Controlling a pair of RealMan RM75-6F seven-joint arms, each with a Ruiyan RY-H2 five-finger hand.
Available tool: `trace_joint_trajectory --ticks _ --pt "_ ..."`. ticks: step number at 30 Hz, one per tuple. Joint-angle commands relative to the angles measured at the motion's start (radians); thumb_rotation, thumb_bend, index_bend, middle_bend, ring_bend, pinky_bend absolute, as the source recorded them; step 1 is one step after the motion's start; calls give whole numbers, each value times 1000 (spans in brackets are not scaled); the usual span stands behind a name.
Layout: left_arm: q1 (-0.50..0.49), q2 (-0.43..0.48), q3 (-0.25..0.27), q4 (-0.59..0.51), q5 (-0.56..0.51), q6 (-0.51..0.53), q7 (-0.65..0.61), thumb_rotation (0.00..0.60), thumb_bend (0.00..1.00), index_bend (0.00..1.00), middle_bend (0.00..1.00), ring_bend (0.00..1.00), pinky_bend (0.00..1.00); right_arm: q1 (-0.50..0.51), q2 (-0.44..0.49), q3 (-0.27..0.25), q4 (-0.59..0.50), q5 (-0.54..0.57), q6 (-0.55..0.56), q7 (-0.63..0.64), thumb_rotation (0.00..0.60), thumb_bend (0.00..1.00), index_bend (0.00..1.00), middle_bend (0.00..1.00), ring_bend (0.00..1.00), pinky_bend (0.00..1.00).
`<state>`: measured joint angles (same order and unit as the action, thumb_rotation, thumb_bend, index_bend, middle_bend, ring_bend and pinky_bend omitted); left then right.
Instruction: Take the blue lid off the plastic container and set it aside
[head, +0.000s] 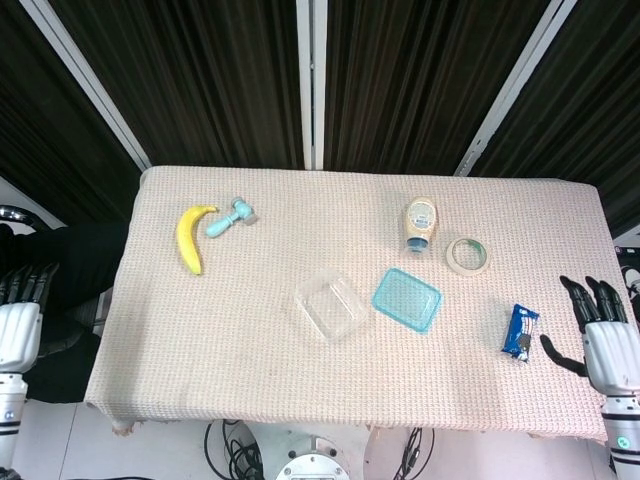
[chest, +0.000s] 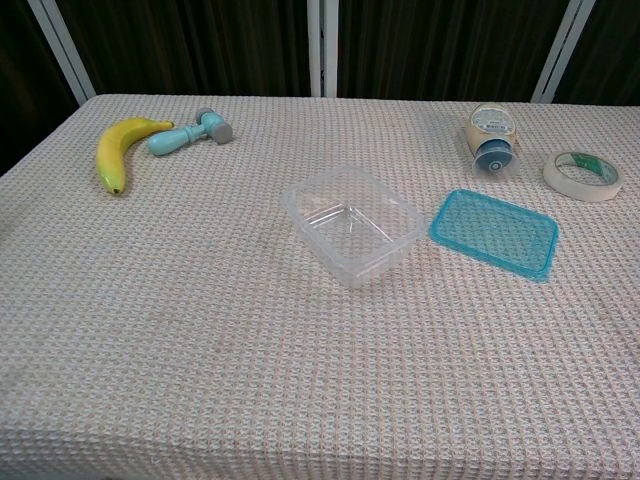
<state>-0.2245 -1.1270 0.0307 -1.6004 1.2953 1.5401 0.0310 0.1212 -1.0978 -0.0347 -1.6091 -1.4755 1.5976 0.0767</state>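
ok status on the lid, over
Both hands open, off the table: left, right. Lid flat beside container, apart. Nothing in the way.

On the table (chest: 200, 340) the open container (chest: 351, 222) sits with the blue lid (chest: 494, 233) flat just beside it, a bottle (chest: 490, 139) and tape roll (chest: 582, 175) behind, a banana (chest: 119, 148) and small hammer (chest: 192, 132) far across.
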Motion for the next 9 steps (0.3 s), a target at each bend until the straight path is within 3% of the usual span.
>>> trace_joint_trajectory --ticks 1,9 --pt "54 -19 14 -21 28 50 -2 600 0 73 84 0 10 -36 10 -33 -7 -12 -13 45 600 233 1 101 0 0" --pt "117 -58 31 -41 81 88 45 600 0 73 84 0 7 -47 2 -18 17 -29 -38 94 600 237 0 70 0 0"
